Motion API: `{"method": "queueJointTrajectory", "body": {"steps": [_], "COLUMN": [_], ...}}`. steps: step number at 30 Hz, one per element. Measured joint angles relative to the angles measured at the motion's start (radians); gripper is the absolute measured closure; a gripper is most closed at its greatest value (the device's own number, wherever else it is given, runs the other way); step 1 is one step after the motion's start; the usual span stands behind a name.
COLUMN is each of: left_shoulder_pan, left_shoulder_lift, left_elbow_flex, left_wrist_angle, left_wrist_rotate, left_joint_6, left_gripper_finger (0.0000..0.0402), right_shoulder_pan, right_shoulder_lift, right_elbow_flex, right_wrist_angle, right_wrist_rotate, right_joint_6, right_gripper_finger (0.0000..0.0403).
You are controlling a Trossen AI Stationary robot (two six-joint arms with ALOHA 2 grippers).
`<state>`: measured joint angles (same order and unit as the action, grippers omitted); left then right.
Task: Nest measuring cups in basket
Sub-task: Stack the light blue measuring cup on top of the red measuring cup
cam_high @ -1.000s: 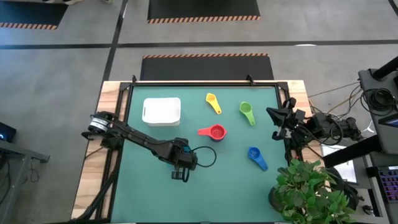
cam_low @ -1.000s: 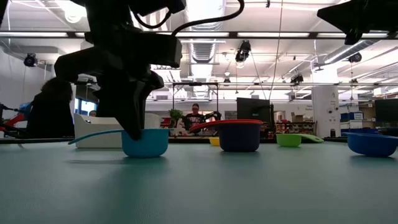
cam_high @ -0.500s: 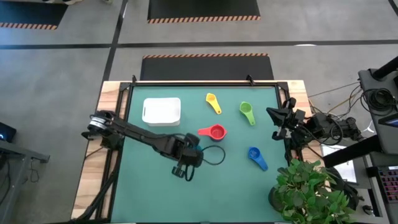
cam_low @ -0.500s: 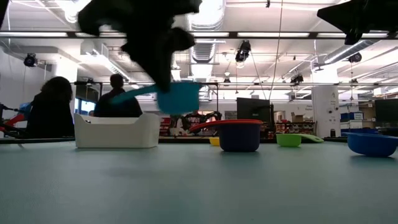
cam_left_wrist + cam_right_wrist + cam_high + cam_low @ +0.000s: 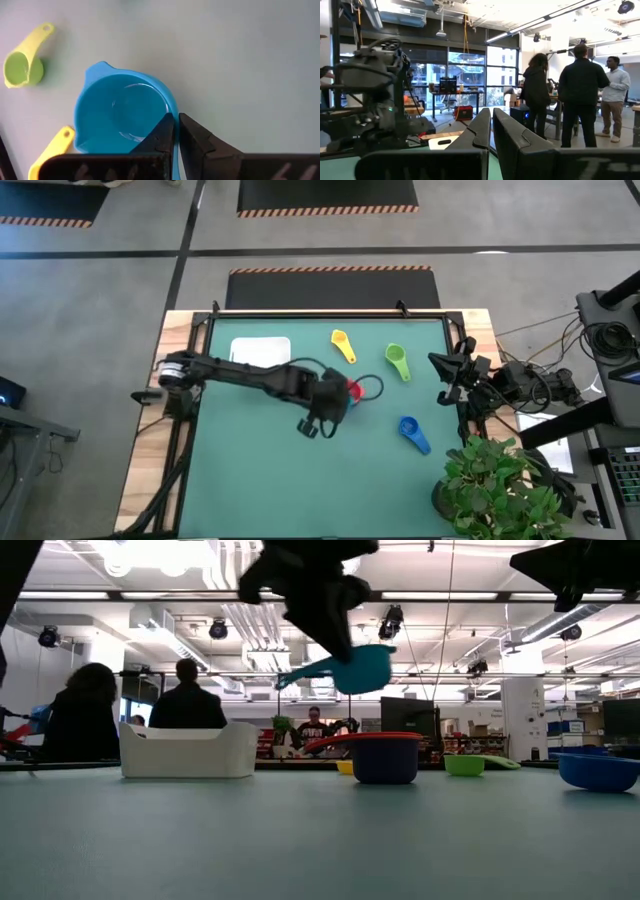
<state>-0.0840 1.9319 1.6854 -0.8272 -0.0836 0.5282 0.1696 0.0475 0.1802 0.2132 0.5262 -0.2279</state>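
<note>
A green mat (image 5: 300,470) covers the bench, whose bare wooden edge (image 5: 150,450) shows along both sides. A leafy potted plant (image 5: 500,485) stands at the bench's near right corner. Beyond the bench lies grey floor with a dark mat edged in orange-and-black stripes (image 5: 330,285). In the room behind, three people (image 5: 580,95) stand talking near tall windows (image 5: 465,75), two of them facing away. Ceiling lights (image 5: 160,555) glow overhead.

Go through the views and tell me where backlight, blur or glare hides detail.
Low view: bright ceiling lights leave the left gripper a black silhouette, though its light blue cup stays readable. Left wrist view: sharp, with a faint sheen inside the cup. Right wrist view: bright windows darken the standing people.
</note>
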Motion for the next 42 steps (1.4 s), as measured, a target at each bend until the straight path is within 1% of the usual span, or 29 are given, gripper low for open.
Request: {"method": "queueJointTrajectory", "body": {"steps": [5,8,12,20,24,35,42], "left_shoulder_pan": [0.046,0.064,0.083,0.121,0.136,0.141,0.141], "left_shoulder_lift": [0.081,0.117,0.151,0.155,0.155,0.161,0.160], "left_elbow_flex": [0.058,0.091,0.117,0.120,0.119,0.097,0.091], "left_wrist_angle": [-0.004,-0.003,-0.016,-0.015,0.004,0.015,0.040], "left_wrist_rotate": [0.029,0.079,0.084,0.085,0.102,0.112,0.111], "left_joint_6": [0.044,0.075,0.095,0.143,0.158,0.116,0.117], "left_gripper_finger": [0.0401,0.0401,0.0401,0.0401,0.0402,0.0401,0.0376], "right_shoulder_pan": [0.000,0.000,0.000,0.000,0.000,0.000,0.000], "right_shoulder_lift": [0.000,0.000,0.000,0.000,0.000,0.000,0.000], "right_elbow_flex": [0.000,0.000,-0.001,-0.001,-0.001,-0.001,-0.001], "right_wrist_angle": [-0.001,-0.002,-0.002,-0.017,-0.022,-0.027,-0.026], "right_wrist_rotate": [0.000,0.000,0.000,0.000,0.000,0.000,0.000], "right_joint_6": [0.000,0.000,0.002,0.010,0.011,0.011,0.011], "right_gripper_finger": [0.0394,0.0394,0.0394,0.0394,0.0394,0.0394,0.0394]}}
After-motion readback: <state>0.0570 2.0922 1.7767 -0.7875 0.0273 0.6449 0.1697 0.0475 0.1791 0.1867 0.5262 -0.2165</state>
